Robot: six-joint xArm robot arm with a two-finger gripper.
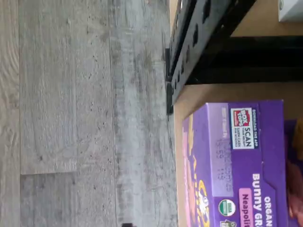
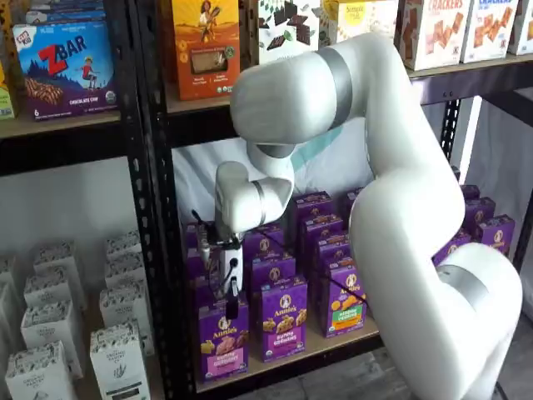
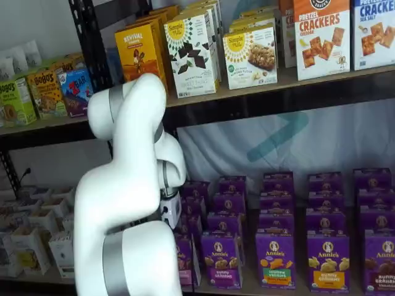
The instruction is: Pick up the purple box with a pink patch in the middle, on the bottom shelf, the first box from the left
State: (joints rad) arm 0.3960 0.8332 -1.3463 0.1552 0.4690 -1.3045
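Observation:
The purple box (image 2: 223, 340) with a pink band stands upright at the front left of the bottom shelf (image 2: 321, 350), first in its row. In the wrist view its purple top and pink-edged front (image 1: 236, 161) fill the near part of the picture, resting on the light wooden board (image 1: 208, 97). My gripper (image 2: 231, 293) hangs just in front of this box, its black fingers reaching down to about the box's top edge. No gap between the fingers shows plainly. In a shelf view the arm hides the fingers, and only a sliver of the box (image 3: 186, 262) shows beside it.
A purple box with a purple band (image 2: 283, 321) and one with an orange-green band (image 2: 343, 310) stand right of the target, with more purple rows behind. The black rack post (image 2: 154, 250) is just left. White cartons (image 2: 117, 350) fill the neighbouring bay. Grey plank floor (image 1: 85, 118) lies below.

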